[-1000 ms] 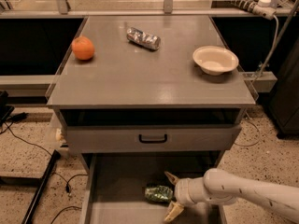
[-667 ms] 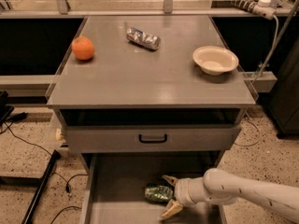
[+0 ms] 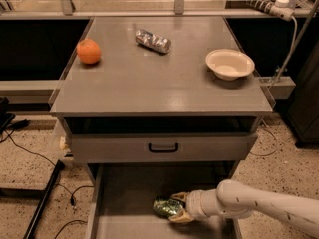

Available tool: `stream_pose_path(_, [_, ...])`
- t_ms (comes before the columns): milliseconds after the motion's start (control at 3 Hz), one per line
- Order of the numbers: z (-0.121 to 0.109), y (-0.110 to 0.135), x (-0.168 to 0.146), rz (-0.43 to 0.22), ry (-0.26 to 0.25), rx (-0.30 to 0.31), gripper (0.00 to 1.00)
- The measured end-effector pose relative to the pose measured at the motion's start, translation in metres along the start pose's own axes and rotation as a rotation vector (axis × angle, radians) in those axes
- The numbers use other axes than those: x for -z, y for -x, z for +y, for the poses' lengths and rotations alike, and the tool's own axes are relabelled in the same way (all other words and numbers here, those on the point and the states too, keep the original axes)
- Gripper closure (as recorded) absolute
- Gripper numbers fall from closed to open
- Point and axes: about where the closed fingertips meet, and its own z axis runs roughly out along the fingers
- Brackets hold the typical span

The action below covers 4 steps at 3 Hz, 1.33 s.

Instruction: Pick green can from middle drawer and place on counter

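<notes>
The green can (image 3: pixel 163 206) lies on its side on the floor of the open middle drawer (image 3: pixel 124 203), towards the front right. My gripper (image 3: pixel 175 208) reaches in from the right on a white arm. Its tan fingers (image 3: pixel 179 198) sit above and below the can's right end and are closing on it. The can still rests on the drawer floor. The counter (image 3: pixel 149 83) is the grey cabinet top above.
On the counter are an orange (image 3: pixel 88 51) at the left, a silver-grey can (image 3: pixel 153 40) lying at the back, and a cream bowl (image 3: pixel 230 63) at the right. A shut drawer front with a black handle (image 3: pixel 163 147) overhangs the open drawer. Cables (image 3: pixel 30 148) run over the floor at the left.
The gripper has stayed at the can's end, and its fingers are drawing together onto the can. The can has barely moved.
</notes>
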Motion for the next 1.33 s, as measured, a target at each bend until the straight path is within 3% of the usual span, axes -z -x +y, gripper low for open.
stream_pose_path(333, [0.0,0.0,0.0,0.0,0.0,0.0,0.89])
stream_pose_path(667, [0.007,0.011,0.013,0.001,0.006,0.023,1.0])
stream_pose_path(1333, [0.026,0.06,0.097,0.025,0.009,0.095,1.0])
